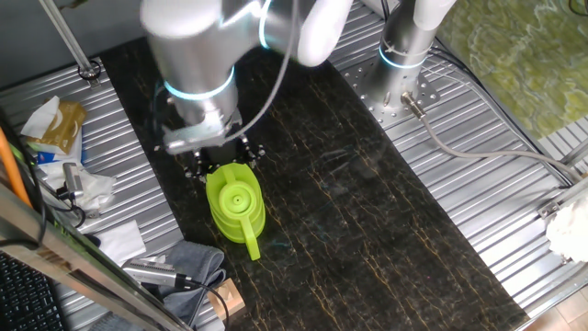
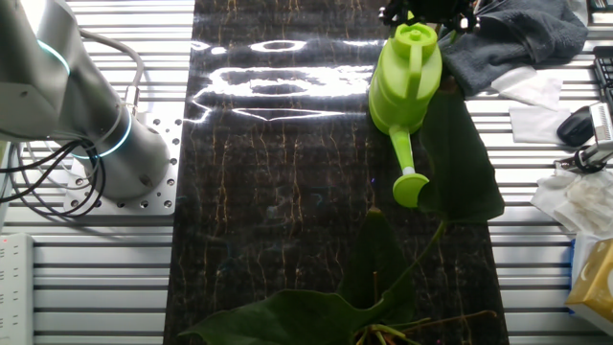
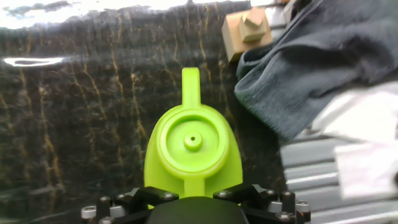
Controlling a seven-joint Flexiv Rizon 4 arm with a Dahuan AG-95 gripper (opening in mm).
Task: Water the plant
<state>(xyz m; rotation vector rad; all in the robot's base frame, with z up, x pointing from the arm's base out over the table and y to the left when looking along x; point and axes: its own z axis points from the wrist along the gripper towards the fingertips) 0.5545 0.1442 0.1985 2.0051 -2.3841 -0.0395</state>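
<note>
With the claw [image 1: 223, 158] at the handle end of the watering can [image 1: 235, 204], grip unclear, close squarely before carrying it to the plant [image 2: 383, 278].

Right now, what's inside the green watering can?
Can't tell. The watering can has a closed lid with just a tiny hole, so whether there's water inside is hidden. The gripper sits right behind it, at the handle.

Grey cloth [image 3: 311, 68] beside wooden block [image 3: 247, 32] (table edge).
</note>
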